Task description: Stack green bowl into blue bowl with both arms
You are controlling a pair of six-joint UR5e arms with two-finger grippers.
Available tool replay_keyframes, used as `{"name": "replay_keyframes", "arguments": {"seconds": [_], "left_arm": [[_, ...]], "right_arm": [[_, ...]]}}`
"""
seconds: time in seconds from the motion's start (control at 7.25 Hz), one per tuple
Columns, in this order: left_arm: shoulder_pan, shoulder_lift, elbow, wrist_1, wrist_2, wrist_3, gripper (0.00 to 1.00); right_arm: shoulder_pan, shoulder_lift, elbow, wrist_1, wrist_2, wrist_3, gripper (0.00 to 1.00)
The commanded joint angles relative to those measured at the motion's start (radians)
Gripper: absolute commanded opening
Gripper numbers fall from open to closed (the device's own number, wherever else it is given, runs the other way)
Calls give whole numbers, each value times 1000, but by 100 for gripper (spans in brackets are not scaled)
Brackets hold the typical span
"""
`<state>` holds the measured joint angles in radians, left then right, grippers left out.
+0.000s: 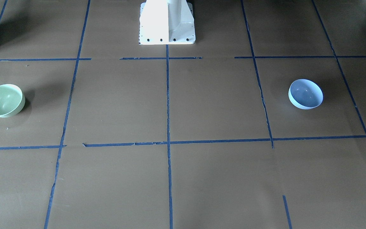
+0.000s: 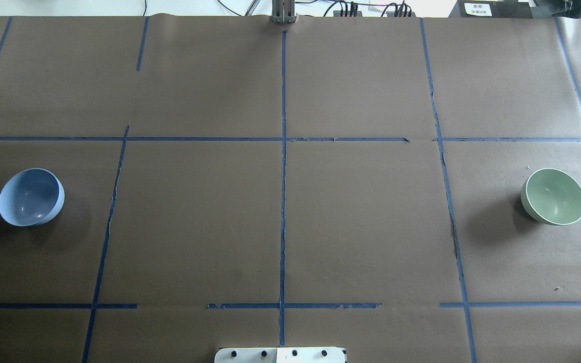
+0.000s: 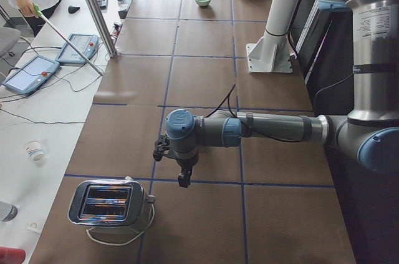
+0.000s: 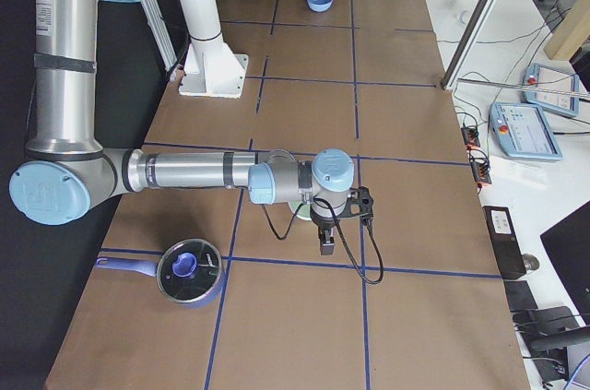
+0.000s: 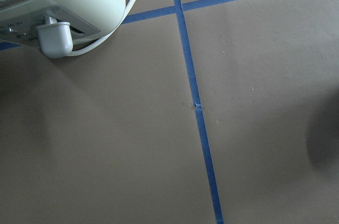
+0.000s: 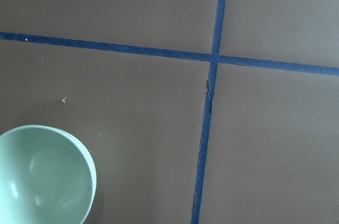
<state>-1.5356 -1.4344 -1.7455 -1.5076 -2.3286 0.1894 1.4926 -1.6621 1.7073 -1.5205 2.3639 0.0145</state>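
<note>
The green bowl (image 1: 3,100) sits upright on the brown table at my right end; it also shows in the overhead view (image 2: 554,196) and the right wrist view (image 6: 42,176). The blue bowl (image 1: 306,94) sits upright at my left end, also in the overhead view (image 2: 31,197). The two bowls are far apart. My right gripper (image 4: 324,244) hangs just beside the green bowl, seen from above. My left gripper (image 3: 182,180) hangs over the table near the toaster; the blue bowl is hidden there. I cannot tell whether either gripper is open or shut.
A toaster (image 3: 109,203) with a white cord stands past my left gripper, also in the left wrist view (image 5: 63,7). A blue pot with a glass lid (image 4: 189,270) stands near my right arm. The white pedestal (image 1: 167,22) is at the table's middle back. Blue tape lines grid the table.
</note>
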Motion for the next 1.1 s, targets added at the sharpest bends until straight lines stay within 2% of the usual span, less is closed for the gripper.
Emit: {"name": "replay_keyframes", "arguments": {"seconds": [0.0, 0.41, 0.69, 0.83, 0.97], "left_arm": [[0, 0, -2, -2, 0, 1, 100], [2, -21, -11, -8, 5, -7, 100], [2, -113, 15, -101, -8, -7, 100], [2, -110, 18, -121, -46, -127, 100], [73, -103, 15, -252, -52, -297, 100]], "right_arm": [[0, 1, 0, 0, 0, -1, 100], [-2, 8, 2, 0, 2, 1, 100], [-11, 15, 0, -1, 0, 1, 100], [-12, 18, 0, -1, 0, 1, 100], [-14, 18, 2, -1, 2, 2, 100]]}}
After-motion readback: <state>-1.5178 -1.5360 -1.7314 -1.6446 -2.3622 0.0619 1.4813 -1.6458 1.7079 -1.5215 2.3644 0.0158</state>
